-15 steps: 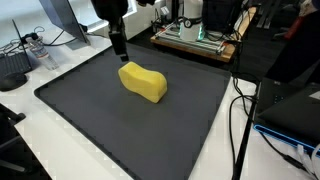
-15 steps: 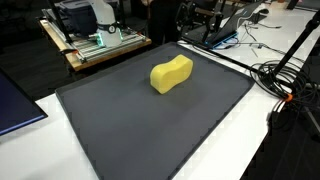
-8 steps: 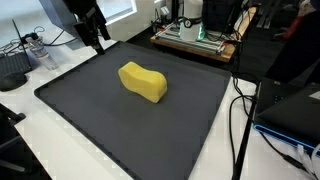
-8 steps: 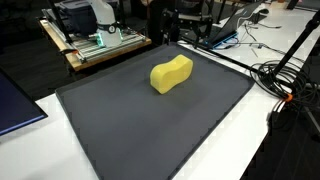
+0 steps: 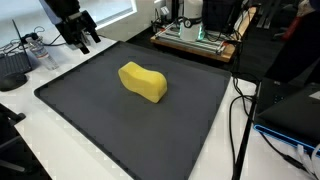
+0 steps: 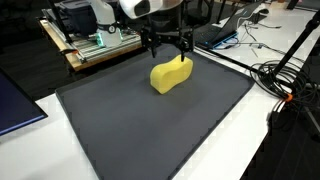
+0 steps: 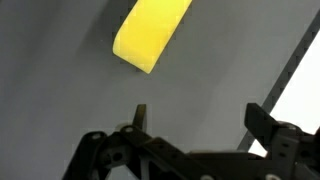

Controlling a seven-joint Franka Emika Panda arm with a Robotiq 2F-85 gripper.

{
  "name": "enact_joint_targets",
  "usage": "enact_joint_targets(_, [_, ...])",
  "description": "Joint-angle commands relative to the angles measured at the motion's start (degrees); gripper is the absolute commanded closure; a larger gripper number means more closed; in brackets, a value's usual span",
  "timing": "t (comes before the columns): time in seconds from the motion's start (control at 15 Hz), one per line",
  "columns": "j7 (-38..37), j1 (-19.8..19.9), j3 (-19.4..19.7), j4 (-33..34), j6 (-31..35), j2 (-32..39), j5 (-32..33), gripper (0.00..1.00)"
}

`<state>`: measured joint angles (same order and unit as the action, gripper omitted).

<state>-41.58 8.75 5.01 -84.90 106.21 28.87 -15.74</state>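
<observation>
Probably light, squashy foam, the yellow sponge (image 5: 142, 82) lies on the dark mat (image 5: 90, 125) at eleven o'clock of the wide-open, empty gripper (image 7: 198, 114) in the wrist view, best pinched across its narrow waist.

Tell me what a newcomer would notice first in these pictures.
A bright yellow sponge lies alone near the middle of a large dark mat, the only colour on it. The black gripper hangs over the mat with its jaws open, holding nothing; in the wrist view the sponge lies ahead of it, untouched. Cables clutter the white table beside the mat.
</observation>
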Motion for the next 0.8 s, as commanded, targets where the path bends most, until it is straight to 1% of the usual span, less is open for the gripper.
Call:
enact_joint_targets(0.0, [-4.25, 0.58, 2.04, 4.15, -2.15, 3.73, -2.25, 0.00])
enact_joint_targets(0.13, [-9.60, -0.06, 3.65, 5.38, -2.37, 5.35, -0.65, 0.00])
enact_joint_targets(0.27, [-13.78, -0.49, 4.38, 6.87, -2.96, 6.89, 0.45, 0.00])
enact_joint_targets(0.47, [-18.58, -1.35, 4.52, 10.34, -6.54, 9.44, 2.11, 0.00])
enact_joint_targets(0.73, [-25.05, -3.88, 4.46, 17.43, -12.84, 14.17, 6.10, 0.00])
